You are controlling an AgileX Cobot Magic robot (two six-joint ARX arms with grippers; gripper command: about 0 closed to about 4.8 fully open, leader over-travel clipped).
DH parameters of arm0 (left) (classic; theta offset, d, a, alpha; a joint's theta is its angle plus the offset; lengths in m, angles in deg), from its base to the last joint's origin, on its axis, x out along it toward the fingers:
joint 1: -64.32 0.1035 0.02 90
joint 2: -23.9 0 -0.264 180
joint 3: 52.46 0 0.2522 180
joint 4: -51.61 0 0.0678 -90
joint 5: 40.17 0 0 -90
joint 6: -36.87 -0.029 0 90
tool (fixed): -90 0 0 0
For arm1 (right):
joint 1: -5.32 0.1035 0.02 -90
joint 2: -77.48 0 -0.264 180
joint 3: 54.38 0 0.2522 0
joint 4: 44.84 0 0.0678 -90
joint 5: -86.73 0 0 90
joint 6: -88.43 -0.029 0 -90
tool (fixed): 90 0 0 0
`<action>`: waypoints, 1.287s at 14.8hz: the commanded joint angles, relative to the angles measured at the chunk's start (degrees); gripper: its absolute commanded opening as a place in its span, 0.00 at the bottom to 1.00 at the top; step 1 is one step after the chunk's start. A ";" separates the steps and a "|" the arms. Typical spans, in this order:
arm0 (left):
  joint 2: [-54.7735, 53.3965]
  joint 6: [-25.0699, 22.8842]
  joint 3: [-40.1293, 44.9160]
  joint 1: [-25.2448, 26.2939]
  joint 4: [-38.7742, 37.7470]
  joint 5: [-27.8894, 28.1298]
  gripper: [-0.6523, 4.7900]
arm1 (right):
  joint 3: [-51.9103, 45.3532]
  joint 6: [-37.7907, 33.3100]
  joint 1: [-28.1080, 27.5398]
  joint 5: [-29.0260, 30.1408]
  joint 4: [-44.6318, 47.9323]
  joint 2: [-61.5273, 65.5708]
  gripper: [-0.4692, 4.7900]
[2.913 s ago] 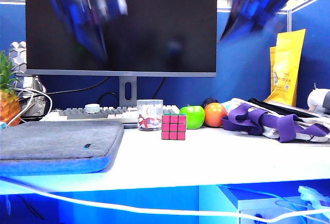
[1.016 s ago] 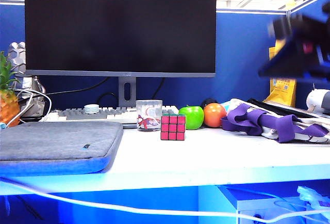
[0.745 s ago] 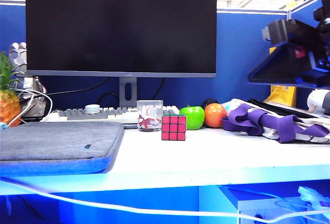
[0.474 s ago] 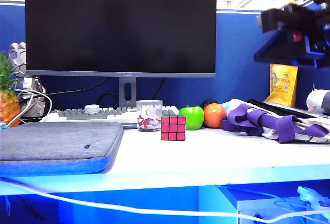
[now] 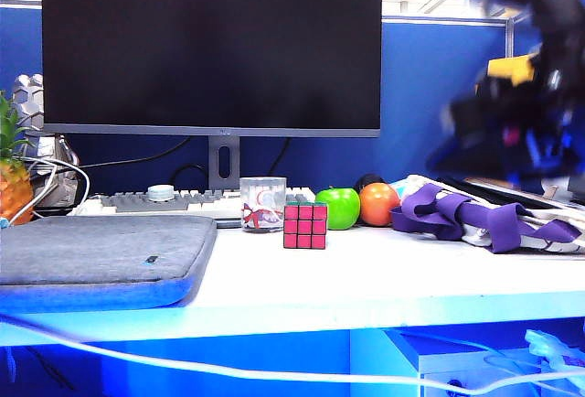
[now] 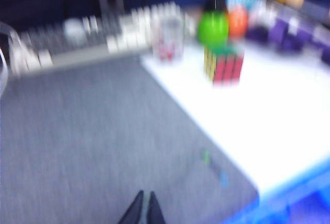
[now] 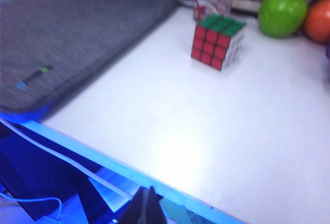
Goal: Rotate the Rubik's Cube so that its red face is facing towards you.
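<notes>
Rubik's Cube (image 5: pixel 305 225) sits on white desk (image 5: pixel 384 278), approx mid-frame in exterior view, red face (image 5: pixel 305 226) turned toward that camera, green face (image 7: pixel 222 24) on top.

L to R in exterior view: pineapple (image 5: pixel 13 177) at far left edge; grey padded sleeve (image 5: pixel 101 252) covering desk's left part; keyboard (image 5: pixel 164 200) behind it under dark monitor (image 5: pixel 210 45); clear glass cup (image 5: pixel 262 203) w/ red print just beside cube, slightly behind and left of it, can't tell if touching. Then cube; green apple (image 5: pixel 340 208) near it on the right and farther back; orange fruit (image 5: pixel 379 203) just beside apple; purple straps (image 5: pixel 475 216) on far right.

Left gripper (image 6: pixel 142 211) hangs over the grey sleeve, well apart from cube, fingertips pressed together w/ nothing between them; that view is blurred. Right gripper (image 7: pixel 148 203) is above desk's front edge, well apart from cube, fingertips also together and empty. Right arm (image 5: pixel 521 95) shows as a blue-black blur at upper right of exterior view.
</notes>
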 commanded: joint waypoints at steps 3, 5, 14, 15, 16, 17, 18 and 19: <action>0.04 0.85 -0.39 0.04 5.20 0.17 0.11 | 0.37 -0.28 -0.48 0.35 9.29 5.90 0.08; 0.04 2.86 -0.39 0.04 4.61 0.13 0.11 | 0.37 -0.31 -0.48 0.26 11.52 5.88 0.08; 0.04 4.92 -0.39 0.04 2.54 -0.87 0.11 | 0.37 -0.24 -0.48 -4.00 18.67 5.92 0.08; 0.04 4.92 -0.39 0.04 2.54 -0.90 0.11 | 0.35 -0.24 -0.48 -4.24 18.58 5.92 0.08; 0.04 4.92 -0.39 0.04 2.54 -0.87 0.11 | 0.35 -0.24 -0.48 -4.22 18.36 5.92 0.08; 0.04 4.92 -0.39 0.04 2.54 -0.87 0.11 | 0.35 -0.22 -0.48 -4.26 17.81 5.90 0.08; 0.04 4.90 -0.39 0.04 2.54 -0.87 0.11 | 0.35 -0.24 -0.48 -4.15 15.54 4.57 0.08; 0.02 4.90 -0.39 0.04 2.49 -0.87 0.11 | 0.35 -0.24 -0.46 -4.04 12.96 2.47 0.08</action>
